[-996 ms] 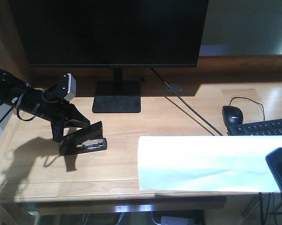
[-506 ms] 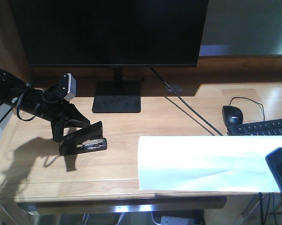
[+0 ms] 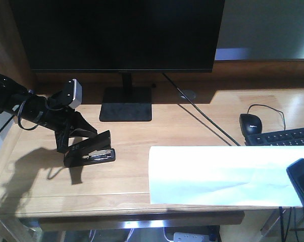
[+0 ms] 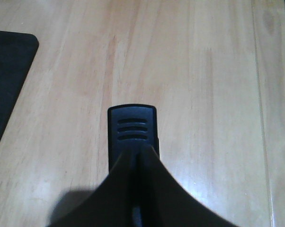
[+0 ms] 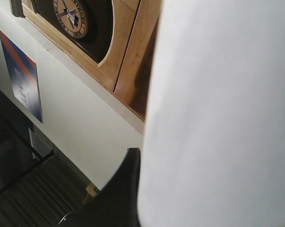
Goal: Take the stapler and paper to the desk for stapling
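Resting on the worktop (image 3: 142,131) at left, in front of the monitor base (image 3: 125,103), the stapler (image 3: 91,151) is gripped at its rear by the closed left tool (image 3: 72,141). Paper (image 3: 217,174) is held up in the air at right, well apart from it. Its right end is met by the right tool (image 3: 302,180); that tool is clamped on it.

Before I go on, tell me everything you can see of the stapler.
The stapler is small, black and looks like plastic, with a silvery metal strip along its lower part. Its top arm is tilted up from the base, which seems to rest on the desk, left of the paper and apart from it. The left gripper is closed on its hinge end. The wrist view shows its rounded end with three ridges, the fingers meeting over it.
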Controlling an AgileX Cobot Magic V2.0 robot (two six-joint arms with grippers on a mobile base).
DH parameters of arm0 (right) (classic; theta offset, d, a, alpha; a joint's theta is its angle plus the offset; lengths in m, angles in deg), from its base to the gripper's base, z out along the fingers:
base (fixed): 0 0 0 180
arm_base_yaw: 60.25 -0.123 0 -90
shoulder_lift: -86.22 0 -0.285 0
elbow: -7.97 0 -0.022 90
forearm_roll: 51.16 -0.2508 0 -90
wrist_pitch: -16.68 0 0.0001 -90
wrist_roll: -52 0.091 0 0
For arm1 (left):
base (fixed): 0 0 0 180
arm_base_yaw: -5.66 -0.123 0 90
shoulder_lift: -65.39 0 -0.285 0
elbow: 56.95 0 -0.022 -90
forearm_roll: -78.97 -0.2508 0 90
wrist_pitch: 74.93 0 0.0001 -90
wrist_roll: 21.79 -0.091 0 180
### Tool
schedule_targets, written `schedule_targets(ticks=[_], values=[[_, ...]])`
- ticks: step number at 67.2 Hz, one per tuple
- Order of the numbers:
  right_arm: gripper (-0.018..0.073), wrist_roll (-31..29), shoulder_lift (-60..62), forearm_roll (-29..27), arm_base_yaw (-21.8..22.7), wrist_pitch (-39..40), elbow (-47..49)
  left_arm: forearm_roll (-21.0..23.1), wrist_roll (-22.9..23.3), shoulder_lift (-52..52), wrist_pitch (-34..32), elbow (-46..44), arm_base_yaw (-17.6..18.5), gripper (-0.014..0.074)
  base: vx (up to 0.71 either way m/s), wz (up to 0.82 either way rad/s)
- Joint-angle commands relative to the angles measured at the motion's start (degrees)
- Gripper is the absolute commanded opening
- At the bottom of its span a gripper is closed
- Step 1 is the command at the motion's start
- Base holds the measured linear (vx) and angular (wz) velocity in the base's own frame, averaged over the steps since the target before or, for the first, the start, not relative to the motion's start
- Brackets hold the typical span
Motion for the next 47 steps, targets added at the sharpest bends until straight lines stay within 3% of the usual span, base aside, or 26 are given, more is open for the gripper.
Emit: schedule_targets(ticks=[1, 15, 35, 47], values=[[-0.0006, -0.78, -0.39, -2.78, -0.01, 2.98, -0.13, 3.17, 0.54, -3.12, 1.54, -1.56, 0.28, -0.0006, 0.0, 0.0], [-0.0005, -0.72, -0.39, 0.07, -0.01, 2.15, 0.03, 3.17, 0.54, -3.12, 1.54, -1.56, 0.28, -0.0006, 0.0, 0.0], [-0.0005, 6.52, -0.39, 27.28, -0.01, -3.21, 9.61, 3.17, 0.54, -3.12, 1.54, -1.56, 0.28, -0.0006, 0.0, 0.0], [-0.0005, 13.16, -3.02, 38.28, -0.01, -11.59, 16.34, 3.17, 0.54, -3.12, 1.54, -1.56, 0.28, -0.0006, 0.0, 0.0]])
